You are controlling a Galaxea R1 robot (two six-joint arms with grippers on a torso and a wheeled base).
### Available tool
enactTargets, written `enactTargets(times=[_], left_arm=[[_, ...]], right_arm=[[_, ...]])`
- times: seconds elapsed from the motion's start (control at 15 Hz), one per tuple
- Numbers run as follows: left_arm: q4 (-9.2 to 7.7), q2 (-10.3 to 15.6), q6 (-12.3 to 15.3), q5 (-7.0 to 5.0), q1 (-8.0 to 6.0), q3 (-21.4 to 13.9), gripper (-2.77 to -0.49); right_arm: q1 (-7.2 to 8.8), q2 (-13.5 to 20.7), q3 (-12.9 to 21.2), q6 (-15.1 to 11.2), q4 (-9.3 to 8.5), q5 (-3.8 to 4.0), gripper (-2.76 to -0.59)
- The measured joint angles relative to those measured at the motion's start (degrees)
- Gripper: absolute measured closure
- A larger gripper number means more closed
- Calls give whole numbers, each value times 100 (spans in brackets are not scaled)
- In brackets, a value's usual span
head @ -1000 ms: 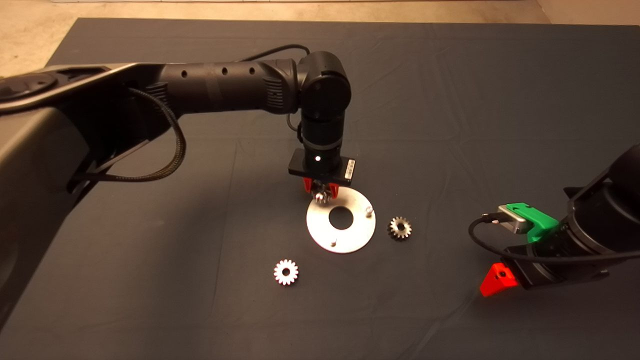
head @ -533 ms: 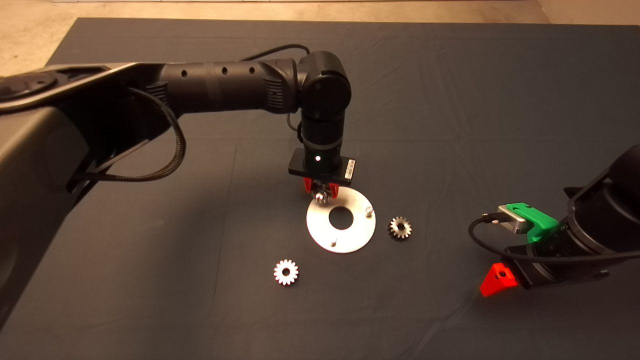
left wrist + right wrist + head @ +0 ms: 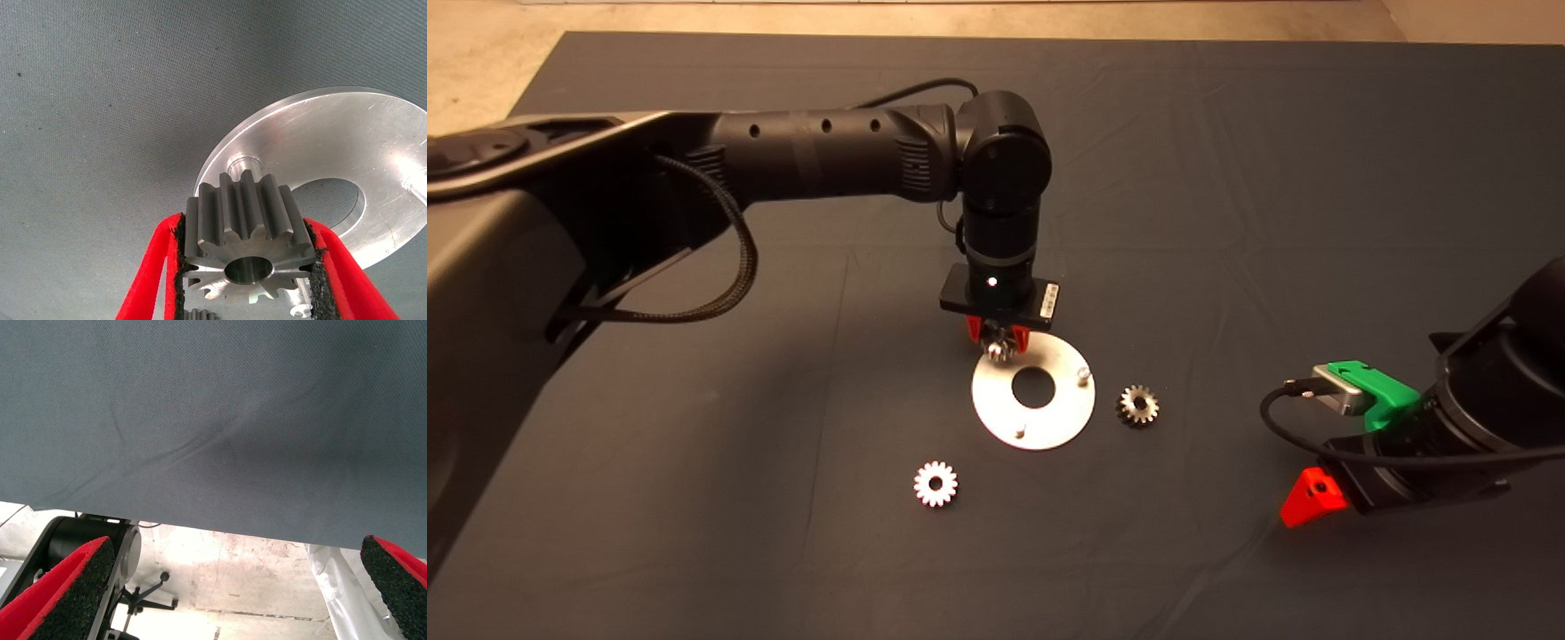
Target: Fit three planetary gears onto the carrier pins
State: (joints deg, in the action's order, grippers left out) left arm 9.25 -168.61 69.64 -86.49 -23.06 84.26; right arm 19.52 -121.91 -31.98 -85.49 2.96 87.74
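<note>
Left wrist view: we grip a small silvery spur gear (image 3: 248,248) in the left gripper (image 3: 248,267), its bore just short of the short silvery pin (image 3: 241,163); bring it over the pin, then down.

No writing, number or brand mark can be read anywhere. A small white label (image 3: 1050,296) is seen on the black bracket just above the left pincer (image 3: 998,341), but its print is too small to be made out. No marking is shown on the gear (image 3: 248,245) clamped between the left pincer's pads, nor on the disc (image 3: 373,143) just beyond it. The other two gears (image 3: 935,484) (image 3: 1137,405), lying on the desk apart from that pincer, are also unmarked. Nothing legible is carried by the right pincer (image 3: 1313,498) either.
</note>
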Motion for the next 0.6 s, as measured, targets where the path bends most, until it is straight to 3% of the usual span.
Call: enactTargets(times=[0.6], left_arm=[[-27,-13,0,-14,-9,0,-89]], right_arm=[[0,0,0,0,1,0,-276]])
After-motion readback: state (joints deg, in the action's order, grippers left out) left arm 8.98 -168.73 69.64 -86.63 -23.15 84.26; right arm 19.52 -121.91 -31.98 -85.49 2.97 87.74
